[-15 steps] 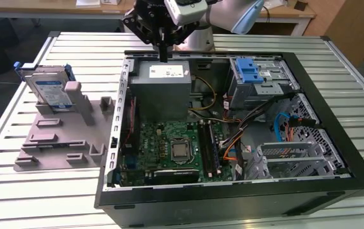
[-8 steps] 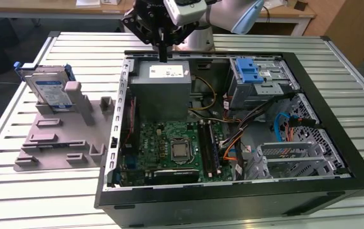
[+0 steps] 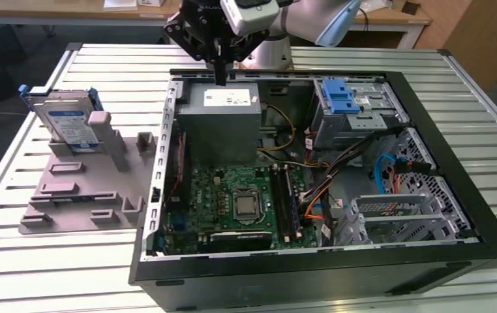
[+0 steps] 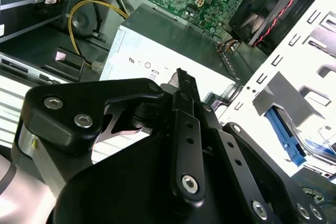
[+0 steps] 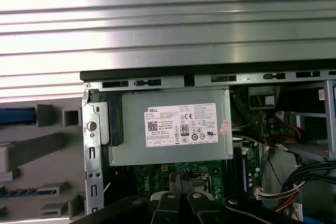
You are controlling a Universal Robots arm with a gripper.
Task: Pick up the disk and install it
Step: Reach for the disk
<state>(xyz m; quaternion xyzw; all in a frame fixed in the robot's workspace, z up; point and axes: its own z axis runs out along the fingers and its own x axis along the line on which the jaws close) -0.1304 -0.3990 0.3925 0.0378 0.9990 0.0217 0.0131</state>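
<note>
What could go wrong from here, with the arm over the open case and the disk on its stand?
1. The gripper, fingers shut, hangs above the grey metal box; a low sideways move may clip the case wall.
2. The disk stands upright in the grey stand beside a post; a skewed grasp could jam there.
3. Loose cables near the drive cage might snag.

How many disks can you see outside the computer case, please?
1. The disk stands upright in the grey holder on the table, at the exterior view's left of the case. Another could hide behind it.
</note>
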